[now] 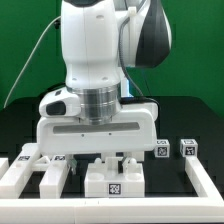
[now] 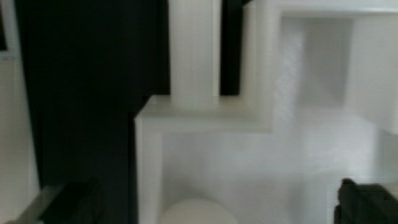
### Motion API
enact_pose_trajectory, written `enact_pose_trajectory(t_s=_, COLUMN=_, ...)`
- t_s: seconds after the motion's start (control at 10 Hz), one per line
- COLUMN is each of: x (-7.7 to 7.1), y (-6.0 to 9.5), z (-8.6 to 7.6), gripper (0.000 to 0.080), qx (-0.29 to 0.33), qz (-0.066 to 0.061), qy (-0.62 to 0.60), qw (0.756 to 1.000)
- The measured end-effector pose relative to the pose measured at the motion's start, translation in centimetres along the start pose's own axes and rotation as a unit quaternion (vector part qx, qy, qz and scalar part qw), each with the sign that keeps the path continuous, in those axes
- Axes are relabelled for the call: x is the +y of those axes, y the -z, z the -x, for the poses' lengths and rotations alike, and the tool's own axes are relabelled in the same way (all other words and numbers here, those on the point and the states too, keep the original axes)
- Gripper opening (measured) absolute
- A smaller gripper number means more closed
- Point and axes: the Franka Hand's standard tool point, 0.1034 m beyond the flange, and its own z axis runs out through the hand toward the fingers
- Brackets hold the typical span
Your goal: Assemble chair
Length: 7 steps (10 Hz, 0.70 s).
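Observation:
My gripper (image 1: pixel 113 162) hangs low over the middle of the black table, jaws wide apart. Just under it lies a white blocky chair part (image 1: pixel 113 182) with a square tag on its front face. In the wrist view this part (image 2: pixel 214 150) fills the space between my two dark fingertips (image 2: pixel 365 203), with a narrow post (image 2: pixel 192 50) running away from it. A dark gap shows between one fingertip and the part's edge, so nothing is gripped. More white chair parts lie at the exterior view's left (image 1: pixel 22 172), beside the gripper.
A white border frame (image 1: pixel 208 182) runs along the exterior view's right. Two small tagged white pieces (image 1: pixel 160 151) (image 1: pixel 188 148) stand behind it. Another white panel (image 2: pixel 329 60) lies beside the post in the wrist view. A green backdrop is behind the table.

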Motion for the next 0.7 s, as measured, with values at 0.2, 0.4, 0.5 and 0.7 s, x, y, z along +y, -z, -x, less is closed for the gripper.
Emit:
enact_pose_trajectory(t_s=0.2, x=-0.07, y=0.02, z=-0.01, gripper=0.0637, qx=0.0, qz=0.0, qy=0.001, qw=1.0)
enact_pose_trajectory(t_s=0.4, x=-0.08, y=0.01, z=0.0, gripper=0.0446, qx=0.0, qz=0.0, qy=0.001, qw=1.0)
enact_pose_trajectory(t_s=0.5, x=-0.08, y=0.0, z=0.0, gripper=0.0446, qx=0.0, qz=0.0, qy=0.001, qw=1.0)
enact_pose_trajectory(t_s=0.7, x=-0.08, y=-0.01, z=0.01, gripper=0.0109, qx=0.0, qz=0.0, qy=0.001, qw=1.0)
